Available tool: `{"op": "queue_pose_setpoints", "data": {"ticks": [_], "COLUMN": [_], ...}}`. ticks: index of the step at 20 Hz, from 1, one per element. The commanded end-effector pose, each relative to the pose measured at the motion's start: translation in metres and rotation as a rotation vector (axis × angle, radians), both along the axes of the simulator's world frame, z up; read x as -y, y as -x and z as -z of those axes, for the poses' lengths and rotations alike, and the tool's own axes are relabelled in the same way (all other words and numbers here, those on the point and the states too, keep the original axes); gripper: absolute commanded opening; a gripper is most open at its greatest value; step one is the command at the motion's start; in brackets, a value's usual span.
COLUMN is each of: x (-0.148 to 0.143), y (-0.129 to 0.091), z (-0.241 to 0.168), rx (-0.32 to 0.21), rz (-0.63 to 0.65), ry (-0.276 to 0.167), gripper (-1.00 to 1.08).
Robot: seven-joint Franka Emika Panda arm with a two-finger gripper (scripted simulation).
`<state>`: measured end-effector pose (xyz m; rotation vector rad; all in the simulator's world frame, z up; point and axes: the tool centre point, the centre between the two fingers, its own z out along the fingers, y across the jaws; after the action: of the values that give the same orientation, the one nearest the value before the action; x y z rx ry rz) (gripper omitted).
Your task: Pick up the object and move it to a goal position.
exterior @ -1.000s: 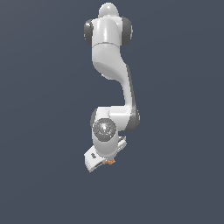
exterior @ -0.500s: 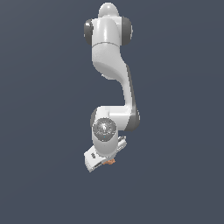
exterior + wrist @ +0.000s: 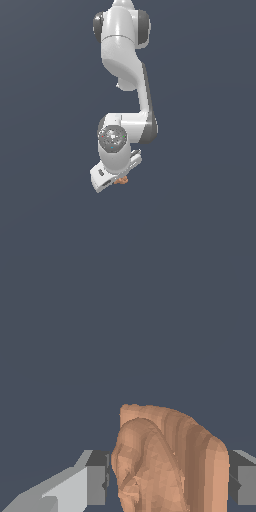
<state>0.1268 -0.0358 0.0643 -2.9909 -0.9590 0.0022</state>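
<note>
Surface: plain dark blue-grey ground (image 3: 200, 200), no walls or edges visible.
Gripper: gripper (image 3: 167, 483) with a finger on either side of the object, seemingly clamped on it.
Object: lumpy orange-brown object (image 3: 165, 461) between the fingers, peeking out under the white hand (image 3: 107, 177).

We see only a flat, even slate-blue backdrop (image 3: 45, 125) filling both views. We cannot make out a floor line, walls, furniture or windows. The light is soft and uniform, and no shadows fall on the backdrop.
</note>
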Motion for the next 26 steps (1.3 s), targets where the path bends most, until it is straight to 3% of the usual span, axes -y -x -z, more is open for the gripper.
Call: {"op": "queue_pose_setpoints", "data": {"ticks": [1,26], "x": [0.008,0.111], "y": [0.003,0.039], "z": [-0.018,-0.266], "rx": [0.002,0.002], "rz": [0.001,0.0], "ry": [0.0,0.0], "gripper": [-1.0,-1.0]}}
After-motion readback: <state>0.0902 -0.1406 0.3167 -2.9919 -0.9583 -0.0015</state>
